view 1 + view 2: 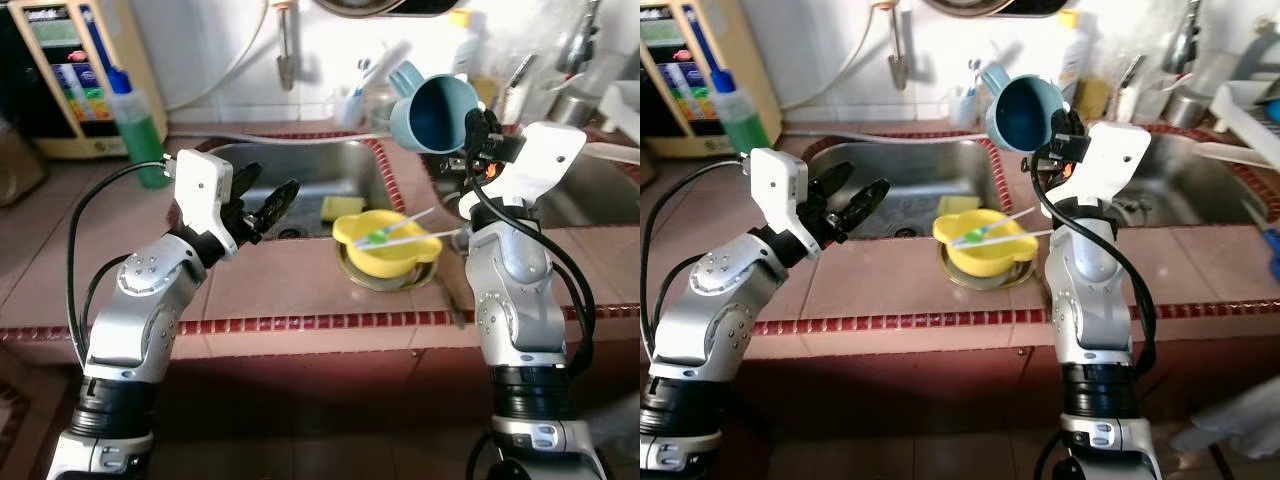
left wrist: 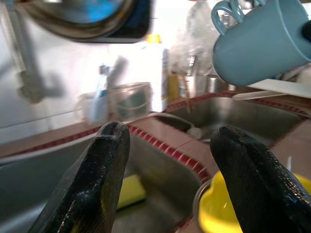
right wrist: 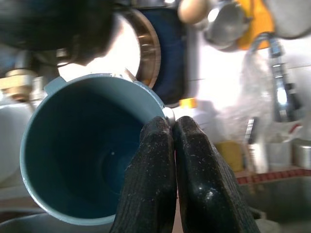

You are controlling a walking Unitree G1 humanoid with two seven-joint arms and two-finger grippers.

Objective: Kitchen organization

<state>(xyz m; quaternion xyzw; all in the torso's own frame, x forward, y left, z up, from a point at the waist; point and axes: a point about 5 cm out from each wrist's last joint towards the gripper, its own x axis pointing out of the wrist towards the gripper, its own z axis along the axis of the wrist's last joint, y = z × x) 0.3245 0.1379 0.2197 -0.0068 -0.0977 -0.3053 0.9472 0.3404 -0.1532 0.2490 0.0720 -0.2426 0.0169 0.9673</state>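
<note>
Blue mug (image 1: 436, 113) pinched by right gripper (image 1: 478, 128)

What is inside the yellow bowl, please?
In the yellow bowl lie thin white sticks and a small green item. What it is cannot be told, and the rim hides the bottom.

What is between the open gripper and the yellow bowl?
The steel sink with a yellow sponge in it separates the left gripper from the yellow bowl, seen in the left eye view.
</note>
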